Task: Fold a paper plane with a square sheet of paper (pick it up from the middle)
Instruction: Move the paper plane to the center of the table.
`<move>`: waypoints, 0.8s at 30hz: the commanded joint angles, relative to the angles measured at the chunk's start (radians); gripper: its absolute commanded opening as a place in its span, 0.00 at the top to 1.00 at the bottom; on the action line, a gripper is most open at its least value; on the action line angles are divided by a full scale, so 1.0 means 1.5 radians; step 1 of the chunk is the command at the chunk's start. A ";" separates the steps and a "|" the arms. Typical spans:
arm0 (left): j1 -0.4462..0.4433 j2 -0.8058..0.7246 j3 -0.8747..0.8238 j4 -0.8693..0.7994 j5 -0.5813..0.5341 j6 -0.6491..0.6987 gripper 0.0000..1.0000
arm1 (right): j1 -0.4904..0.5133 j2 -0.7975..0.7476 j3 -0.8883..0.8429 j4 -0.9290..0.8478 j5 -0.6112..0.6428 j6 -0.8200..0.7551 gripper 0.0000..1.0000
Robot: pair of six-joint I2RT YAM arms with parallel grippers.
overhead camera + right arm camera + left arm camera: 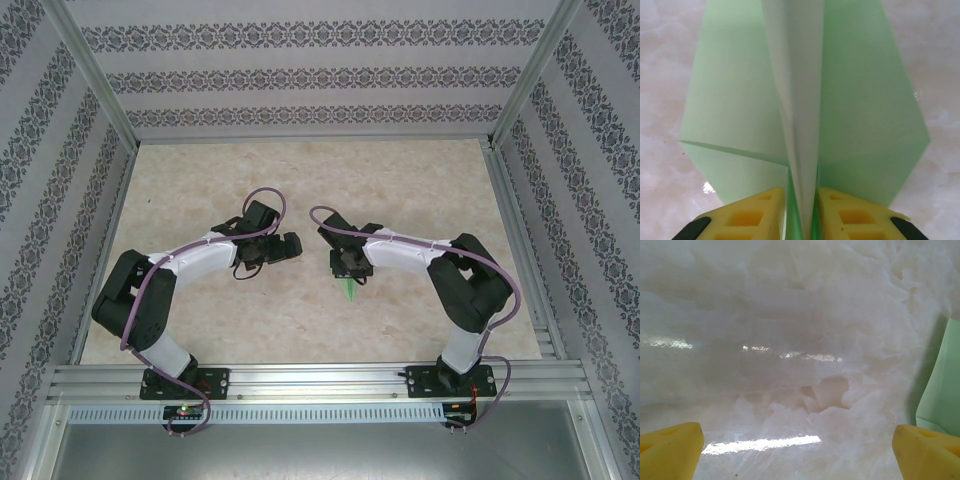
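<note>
Table (300, 170): pale marble-look top. My left gripper (800, 442) is near the middle of it, jaws wide apart, nothing between them. My right gripper (801, 202) is just beside it, jaws clamped on the centre fold of the paper plane (865, 115). The plane is mid-table, slightly toward the near edge, with a wing spread either side of my yellow fingers (845, 215). Can't tell if it touches the tabletop.

The paper plane (865, 115) was seen in pale mint green, the fingers (755, 212) of the right tool (801, 192) and of the left tool (796, 435) in yellow, the counter (300, 170) in marbled beige, and the walls (300, 40) in white with grey floral stripes.
</note>
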 commanded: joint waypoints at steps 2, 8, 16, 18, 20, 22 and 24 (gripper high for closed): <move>0.005 -0.020 -0.001 -0.027 -0.025 0.007 0.00 | 0.004 0.012 0.007 0.004 0.003 0.009 0.78; 0.005 -0.022 0.005 -0.042 -0.039 0.009 0.00 | 0.000 0.014 0.023 -0.001 0.015 0.003 0.92; 0.007 -0.035 0.004 -0.072 -0.061 0.004 0.00 | -0.059 0.058 0.140 -0.033 0.038 -0.075 0.95; 0.007 -0.037 0.003 -0.076 -0.061 0.001 0.00 | -0.069 0.081 0.172 -0.035 0.049 -0.088 0.95; 0.006 -0.041 0.001 -0.078 -0.060 0.001 0.00 | -0.079 0.112 0.210 -0.044 0.055 -0.100 0.95; 0.006 -0.043 -0.001 -0.081 -0.061 0.000 0.00 | -0.086 0.136 0.241 -0.048 0.064 -0.112 0.95; 0.007 -0.044 -0.001 -0.084 -0.061 0.001 0.00 | -0.095 0.155 0.264 -0.053 0.069 -0.116 0.95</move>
